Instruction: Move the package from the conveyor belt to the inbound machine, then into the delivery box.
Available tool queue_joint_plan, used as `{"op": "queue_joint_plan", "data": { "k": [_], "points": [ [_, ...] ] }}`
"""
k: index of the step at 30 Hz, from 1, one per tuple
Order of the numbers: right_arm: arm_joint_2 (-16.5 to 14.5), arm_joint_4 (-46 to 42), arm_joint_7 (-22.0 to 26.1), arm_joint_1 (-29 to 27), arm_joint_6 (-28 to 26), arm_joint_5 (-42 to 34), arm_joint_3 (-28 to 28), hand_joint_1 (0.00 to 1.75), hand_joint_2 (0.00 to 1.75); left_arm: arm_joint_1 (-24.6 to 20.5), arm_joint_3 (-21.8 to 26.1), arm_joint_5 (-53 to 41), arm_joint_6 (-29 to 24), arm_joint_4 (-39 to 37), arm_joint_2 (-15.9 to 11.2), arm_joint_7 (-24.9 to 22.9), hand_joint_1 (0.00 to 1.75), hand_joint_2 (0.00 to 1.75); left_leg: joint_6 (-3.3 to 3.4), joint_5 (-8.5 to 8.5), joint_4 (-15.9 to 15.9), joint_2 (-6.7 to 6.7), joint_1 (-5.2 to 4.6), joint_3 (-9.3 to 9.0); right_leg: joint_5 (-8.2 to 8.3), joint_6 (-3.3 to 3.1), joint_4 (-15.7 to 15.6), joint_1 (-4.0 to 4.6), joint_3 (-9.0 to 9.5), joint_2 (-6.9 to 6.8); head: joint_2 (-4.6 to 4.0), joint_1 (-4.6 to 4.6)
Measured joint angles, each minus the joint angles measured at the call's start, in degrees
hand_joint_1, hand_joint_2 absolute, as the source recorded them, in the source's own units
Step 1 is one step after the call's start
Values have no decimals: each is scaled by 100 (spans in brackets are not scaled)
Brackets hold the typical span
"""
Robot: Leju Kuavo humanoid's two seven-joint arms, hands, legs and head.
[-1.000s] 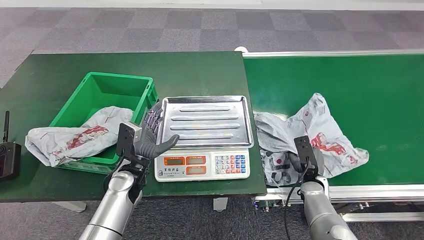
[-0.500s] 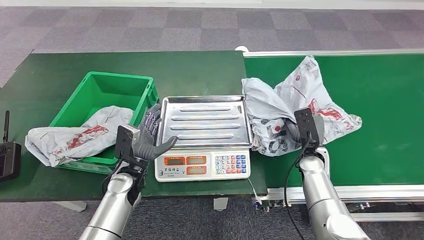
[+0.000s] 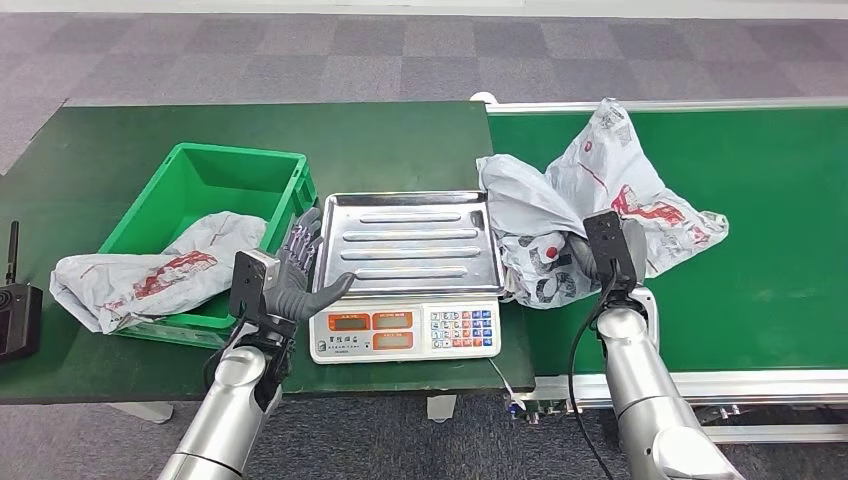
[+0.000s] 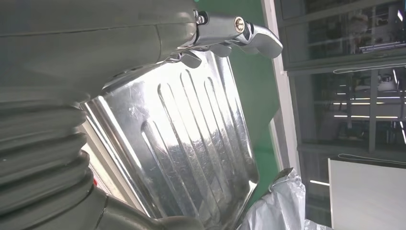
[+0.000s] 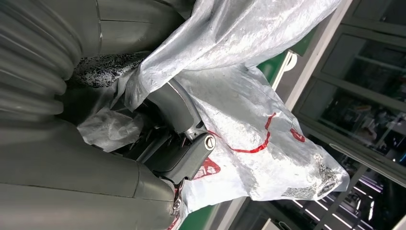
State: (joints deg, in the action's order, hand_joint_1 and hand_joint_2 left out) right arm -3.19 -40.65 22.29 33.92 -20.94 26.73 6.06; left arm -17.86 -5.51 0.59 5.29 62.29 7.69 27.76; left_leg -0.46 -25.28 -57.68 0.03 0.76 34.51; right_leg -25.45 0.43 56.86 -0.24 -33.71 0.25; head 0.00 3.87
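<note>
Lifted since a second ago: crumpled grey plastic package (image 3: 590, 215) in our right hand (image 3: 598, 262), fingers clamped; steel scale tray (image 3: 415, 243) lies just leftward; left hand (image 3: 300, 272) fingers apart.

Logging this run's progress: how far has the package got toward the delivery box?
Done: the right hand holds the grey package, lifted off the conveyor belt. In hand: it hangs beside the scale tray, which is bare. Left: weighing it, then putting it into the green box, where another package already hangs over the rim. The left hand waits open.
</note>
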Motion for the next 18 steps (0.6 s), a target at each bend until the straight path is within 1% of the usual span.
{"op": "queue_joint_plan", "data": {
  "k": [10, 12, 13, 15, 16, 18],
  "points": [
    [-2, -27, 4, 0, 11, 6, -10, 175, 175, 3, 0, 0, -1, 0, -3, 1, 0, 175, 0, 0, 1, -2, 0, 4, 0, 0, 2, 0, 2, -1, 0, -1],
    [-85, -45, 79, 15, 248, 165, -79, 175, 175, 4, 2, 8, -18, 5, -4, 28, 0, 175, -1, 1, 3, -2, 0, 12, 0, -1, 11, 0, -1, -1, 0, -5],
    [-206, -72, 77, 44, 484, 326, -213, 175, 175, -1, 5, 19, -38, 14, -5, 42, 0, 175, -3, 1, 4, 12, 0, 15, 3, -5, 17, 1, -9, 10, 0, -7],
    [-568, -141, -148, 148, 838, 573, -728, 175, 175, -37, 11, 39, -76, 42, 0, 36, 0, 175, -9, 2, 4, 62, -6, 12, 11, -18, 26, 0, -42, 55, 0, -3],
    [-761, -171, -343, 212, 854, 564, -1074, 175, 175, -69, 13, 45, -90, 55, 10, 13, 0, 175, -15, 4, 4, 80, -9, 10, 14, -25, 28, -1, -55, 73, 0, -1],
    [-994, -224, -593, 318, 702, 309, -1714, 175, 175, -121, 13, 46, -109, 71, 35, -22, 0, 175, -27, 13, 5, 67, -10, 12, 9, -37, 32, 1, -63, 62, 0, -1]
  ]
}}
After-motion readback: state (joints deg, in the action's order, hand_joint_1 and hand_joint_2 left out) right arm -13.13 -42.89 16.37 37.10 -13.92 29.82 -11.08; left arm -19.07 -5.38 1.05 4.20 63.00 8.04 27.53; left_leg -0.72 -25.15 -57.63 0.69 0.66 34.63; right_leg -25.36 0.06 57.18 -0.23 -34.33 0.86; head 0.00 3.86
